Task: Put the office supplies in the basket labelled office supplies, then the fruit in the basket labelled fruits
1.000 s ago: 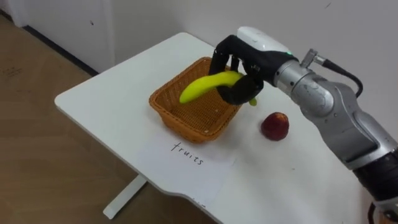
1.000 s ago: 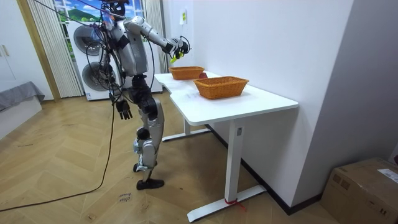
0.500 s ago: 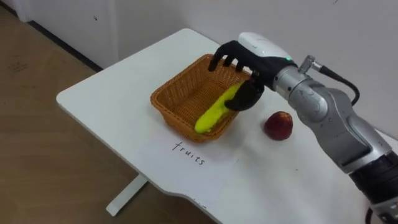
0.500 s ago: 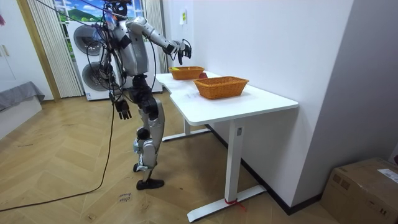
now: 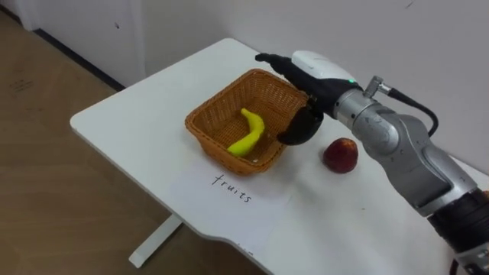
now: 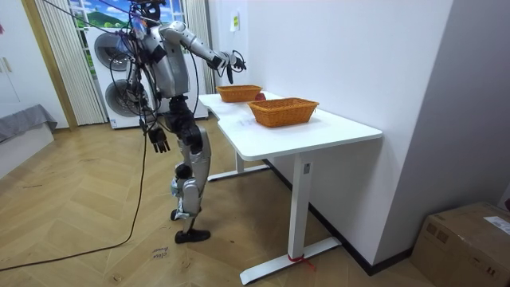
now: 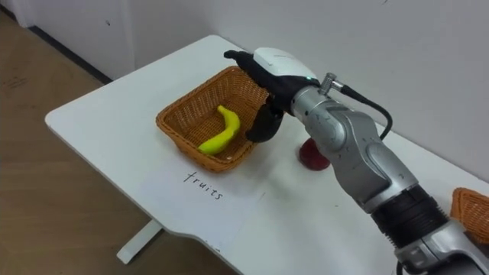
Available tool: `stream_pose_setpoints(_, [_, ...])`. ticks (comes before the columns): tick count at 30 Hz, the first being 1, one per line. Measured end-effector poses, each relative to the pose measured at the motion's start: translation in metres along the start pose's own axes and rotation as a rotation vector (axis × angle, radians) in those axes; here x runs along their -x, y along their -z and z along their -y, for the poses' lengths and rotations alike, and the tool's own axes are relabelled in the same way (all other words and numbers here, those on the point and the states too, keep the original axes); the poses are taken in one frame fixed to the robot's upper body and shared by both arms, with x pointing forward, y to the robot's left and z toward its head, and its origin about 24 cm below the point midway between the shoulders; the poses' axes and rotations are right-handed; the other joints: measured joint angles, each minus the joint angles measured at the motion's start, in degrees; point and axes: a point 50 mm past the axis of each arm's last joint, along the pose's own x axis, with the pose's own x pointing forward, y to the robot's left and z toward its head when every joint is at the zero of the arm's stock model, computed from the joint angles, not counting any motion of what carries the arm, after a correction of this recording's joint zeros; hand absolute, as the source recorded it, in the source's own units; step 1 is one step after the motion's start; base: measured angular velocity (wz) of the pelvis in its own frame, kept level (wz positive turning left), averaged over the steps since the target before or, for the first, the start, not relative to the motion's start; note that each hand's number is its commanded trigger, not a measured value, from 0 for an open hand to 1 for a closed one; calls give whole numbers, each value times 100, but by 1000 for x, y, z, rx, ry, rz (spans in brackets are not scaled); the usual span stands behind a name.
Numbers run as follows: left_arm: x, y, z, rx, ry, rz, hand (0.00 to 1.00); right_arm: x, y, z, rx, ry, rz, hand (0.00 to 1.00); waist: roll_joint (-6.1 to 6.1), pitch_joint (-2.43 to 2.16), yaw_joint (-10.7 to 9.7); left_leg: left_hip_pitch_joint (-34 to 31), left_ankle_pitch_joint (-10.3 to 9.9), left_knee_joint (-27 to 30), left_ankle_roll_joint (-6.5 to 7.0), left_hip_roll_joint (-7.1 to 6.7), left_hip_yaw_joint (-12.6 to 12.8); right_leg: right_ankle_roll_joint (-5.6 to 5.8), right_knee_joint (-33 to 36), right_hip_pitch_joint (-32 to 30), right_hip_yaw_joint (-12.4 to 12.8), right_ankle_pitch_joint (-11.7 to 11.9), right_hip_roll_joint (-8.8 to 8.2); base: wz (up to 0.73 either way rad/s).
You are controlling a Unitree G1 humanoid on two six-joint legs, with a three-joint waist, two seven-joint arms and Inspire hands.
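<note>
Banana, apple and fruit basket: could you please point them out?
banana (image 5: 254,135), left eye view, mid-curve.
apple (image 5: 339,155), left eye view, red front.
fruit basket (image 5: 216,99), left eye view, left rim.

One handwritten word (image 5: 231,188) can be read: "fruits", in thin dark lower-case letters. It stands on a white sheet of paper (image 5: 246,223) that lies flat on the white bench (image 5: 126,116), just beside the near side of the wicker basket (image 5: 205,131). The line of writing runs along the basket's near rim, slanting down towards the view's right. In the room view a small pale notice (image 6: 237,21) hangs on the wall (image 6: 335,48) behind the bench, too small to read.
</note>
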Motion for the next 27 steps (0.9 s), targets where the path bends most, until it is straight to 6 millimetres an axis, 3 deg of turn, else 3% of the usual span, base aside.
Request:
stream_pose_setpoints(6, [0, 0, 0, -4, 0, 1, 0, 0, 0, 0, 1, 2, 1, 0, -4, -59, -23, 35, 0, -4, 0, 0, 6, 0, -1, 8, 2, 0, 1, 0])
stream_pose_setpoints(14, [-1, -4, -2, -4, -1, 9, 0, 1, 0, 2, -23, 3, 5, 0, 14, -69, -110, 37, -2, 25, -1, -4, 21, 0, 3, 62, -13, 0, 0, 1])
stream_pose_setpoints(23, [1, -10, -3, 2, -2, 33, 0, 11, 4, 14, -65, 67, 7, 0, 190, -44, -319, 93, -2, 22, 0, -3, 52, 0, 21, 99, 11, 0, -7, -1])
stream_pose_setpoints(27, [1, -13, -4, 2, -2, 42, 0, 14, 1, 20, -65, 82, 29, 0, 260, -57, -453, 118, -1, 2, 1, 8, 92, 1, 96, 71, 19, -2, -20, -3])
